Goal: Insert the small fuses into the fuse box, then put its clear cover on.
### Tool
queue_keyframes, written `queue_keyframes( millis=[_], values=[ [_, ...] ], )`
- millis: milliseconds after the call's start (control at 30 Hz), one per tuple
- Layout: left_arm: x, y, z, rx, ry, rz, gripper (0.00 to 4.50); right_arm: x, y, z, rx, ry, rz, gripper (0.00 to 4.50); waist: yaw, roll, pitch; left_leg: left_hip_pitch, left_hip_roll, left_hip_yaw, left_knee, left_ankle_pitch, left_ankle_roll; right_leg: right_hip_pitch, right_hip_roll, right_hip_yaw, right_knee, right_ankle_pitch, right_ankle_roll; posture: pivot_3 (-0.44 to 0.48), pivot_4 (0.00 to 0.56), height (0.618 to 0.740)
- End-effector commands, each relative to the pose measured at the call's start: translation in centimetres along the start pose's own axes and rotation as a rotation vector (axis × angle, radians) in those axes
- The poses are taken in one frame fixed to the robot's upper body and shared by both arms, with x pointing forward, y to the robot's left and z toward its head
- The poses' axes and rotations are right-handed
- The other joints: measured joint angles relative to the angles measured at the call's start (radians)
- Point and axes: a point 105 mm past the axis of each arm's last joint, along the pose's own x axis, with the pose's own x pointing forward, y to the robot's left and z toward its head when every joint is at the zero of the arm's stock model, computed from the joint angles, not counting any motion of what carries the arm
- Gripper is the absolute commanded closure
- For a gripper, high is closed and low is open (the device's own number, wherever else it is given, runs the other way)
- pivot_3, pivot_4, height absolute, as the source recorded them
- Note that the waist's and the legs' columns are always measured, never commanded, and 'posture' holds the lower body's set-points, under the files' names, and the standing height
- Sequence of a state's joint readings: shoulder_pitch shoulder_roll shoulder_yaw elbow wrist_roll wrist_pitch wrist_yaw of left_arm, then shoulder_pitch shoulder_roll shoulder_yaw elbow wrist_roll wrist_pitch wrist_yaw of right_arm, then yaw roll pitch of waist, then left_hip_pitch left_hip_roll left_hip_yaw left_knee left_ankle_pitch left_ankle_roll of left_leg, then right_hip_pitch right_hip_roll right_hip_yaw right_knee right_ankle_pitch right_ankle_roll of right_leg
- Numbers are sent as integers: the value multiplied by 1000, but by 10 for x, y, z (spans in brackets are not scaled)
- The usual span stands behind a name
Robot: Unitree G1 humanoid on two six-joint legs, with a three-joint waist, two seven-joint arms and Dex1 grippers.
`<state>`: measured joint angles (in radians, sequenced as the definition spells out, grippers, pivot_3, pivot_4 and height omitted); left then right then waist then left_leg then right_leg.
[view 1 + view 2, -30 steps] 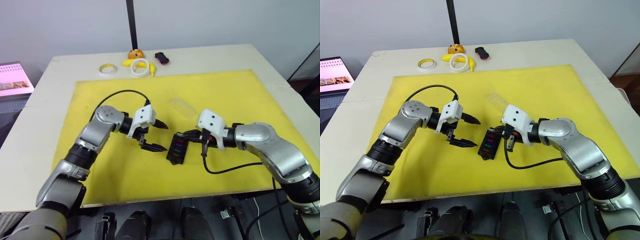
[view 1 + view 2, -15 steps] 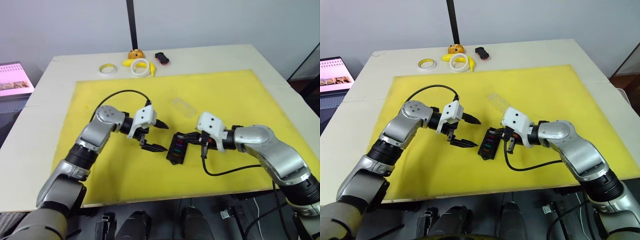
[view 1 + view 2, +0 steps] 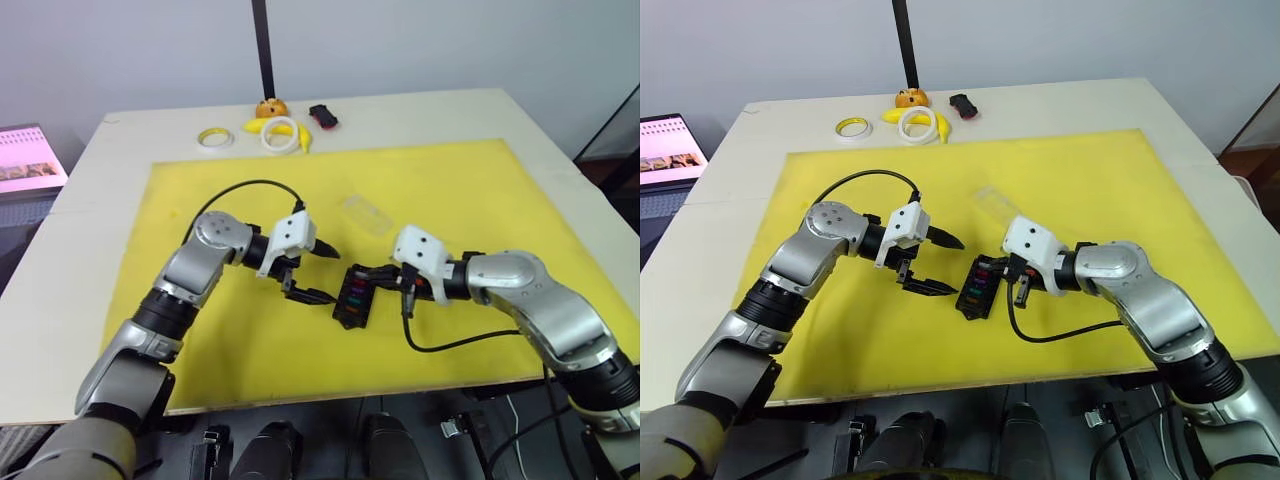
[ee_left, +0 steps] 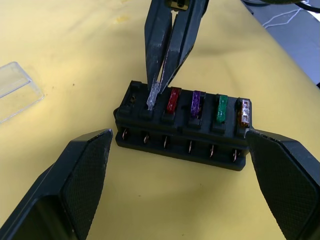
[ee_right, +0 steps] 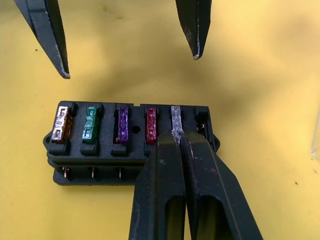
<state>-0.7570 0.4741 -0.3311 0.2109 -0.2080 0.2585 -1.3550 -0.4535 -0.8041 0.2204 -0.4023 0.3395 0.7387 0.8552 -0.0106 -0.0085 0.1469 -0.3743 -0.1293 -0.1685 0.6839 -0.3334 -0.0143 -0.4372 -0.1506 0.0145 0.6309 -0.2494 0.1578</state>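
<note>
Right gripper (image 5: 177,137) pinching grey fuse (image 5: 176,119) in fuse box (image 4: 182,127); left gripper (image 4: 180,170) wide open, beside the box, holding nothing.

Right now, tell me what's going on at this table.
The right gripper is shut on a clear fuse, pressing it into a slot of the black fuse box on the yellow mat. Orange, green, purple and red fuses already sit in the same row; the end slot beyond the clear one is empty. The left gripper hangs open beside the box. The clear cover lies on the mat, not yet fitted.
</note>
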Motion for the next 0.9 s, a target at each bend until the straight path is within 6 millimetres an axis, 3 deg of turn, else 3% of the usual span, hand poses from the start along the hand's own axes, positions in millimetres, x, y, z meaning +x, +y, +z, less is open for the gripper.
queue_keyframes(
  millis=[33, 900],
  values=[
    [-4, 2, 8, 36, -7, 9, 60, -11, -5, 25, -51, -69, -21, 4500, 0, 0, 0, 0, 0, 0, 0, 0, 0, 0, 0, 0, 0, 0, 0, 0, 150, 740],
    [1, 3, 10, 45, -7, 9, 60, 3, 0, 4, -31, -17, 2, 4500, -1, 0, 0, 0, 0, 0, 0, 0, 0, 0, 0, 0, 0, 0, 0, 0, 150, 740]
  ],
)
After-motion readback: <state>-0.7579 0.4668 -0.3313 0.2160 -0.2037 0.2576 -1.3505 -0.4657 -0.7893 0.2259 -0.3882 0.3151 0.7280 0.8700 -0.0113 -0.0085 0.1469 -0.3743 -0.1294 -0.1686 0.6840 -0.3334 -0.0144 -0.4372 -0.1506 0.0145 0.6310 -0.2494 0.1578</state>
